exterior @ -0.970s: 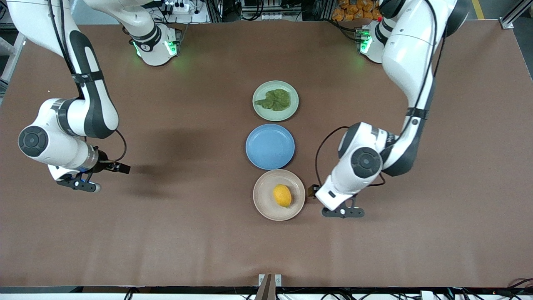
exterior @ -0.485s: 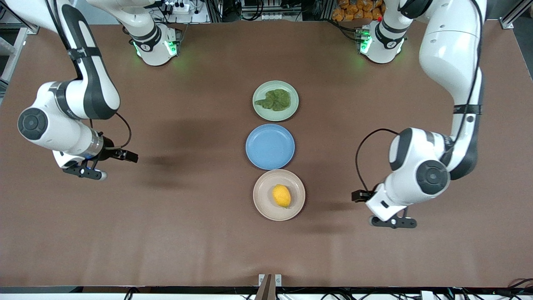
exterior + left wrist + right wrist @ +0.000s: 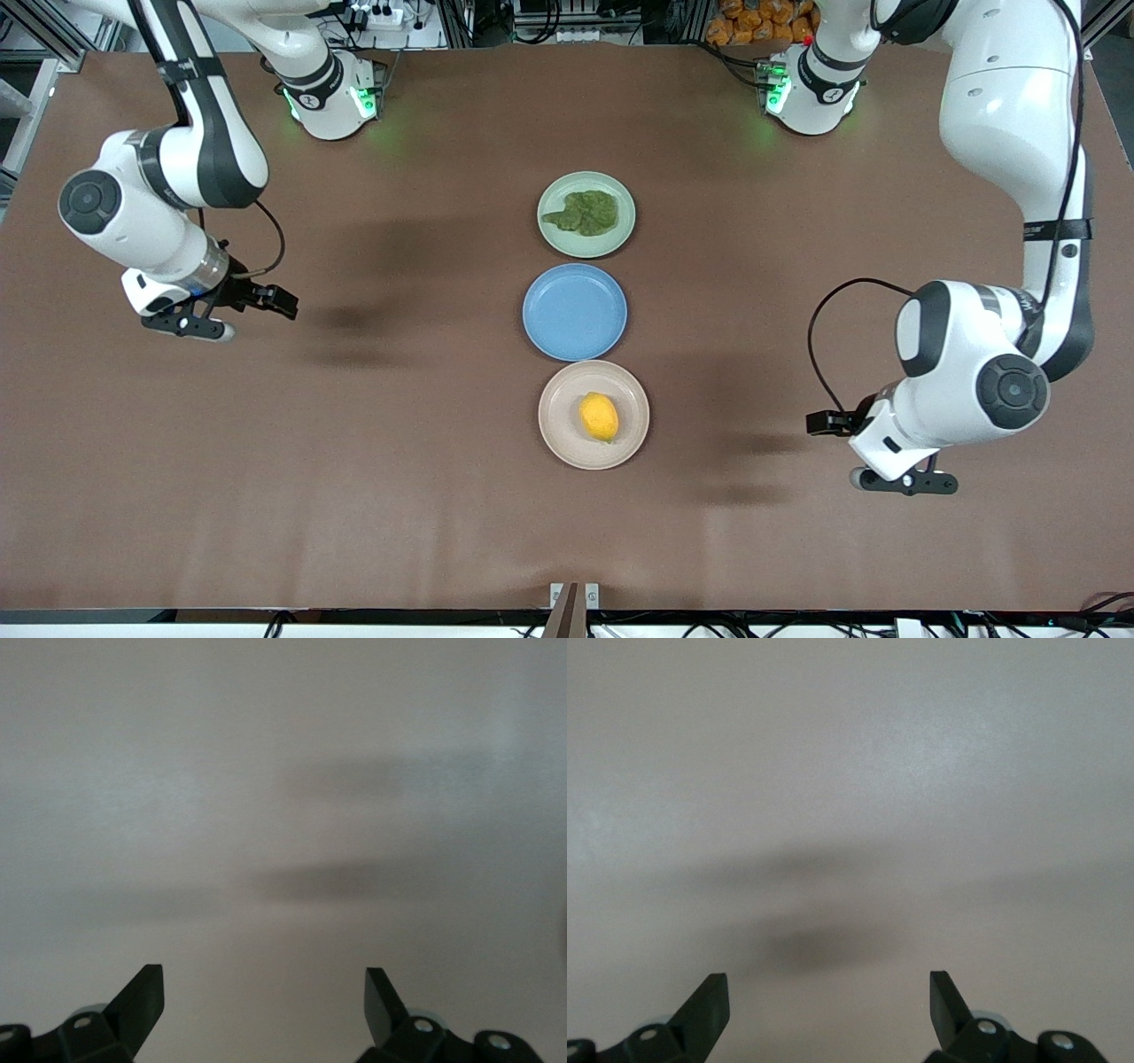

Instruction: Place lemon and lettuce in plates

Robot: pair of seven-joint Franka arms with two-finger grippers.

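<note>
The yellow lemon [image 3: 600, 416] lies in the beige-cream plate [image 3: 558, 432], the plate nearest the front camera. The dark green lettuce [image 3: 586, 213] lies in the pale mint plate [image 3: 620, 232], the one farthest from the camera. My left gripper [image 3: 904, 481] is open and empty over bare table toward the left arm's end, well apart from the beige plate. My right gripper [image 3: 188, 326] is open and empty over bare table toward the right arm's end. Each wrist view shows only bare table between spread fingers: the left gripper [image 3: 264, 992] and the right gripper [image 3: 829, 997].
An empty blue plate [image 3: 574, 311] sits between the two task plates in a line down the table's middle. Brown table [image 3: 399, 496] surrounds them. A small bracket [image 3: 573, 598] sits at the table's front edge.
The left arm has swung away from the beige plate toward its own end of the table. The right arm has moved slightly toward its base. Lemon and lettuce have not moved.
</note>
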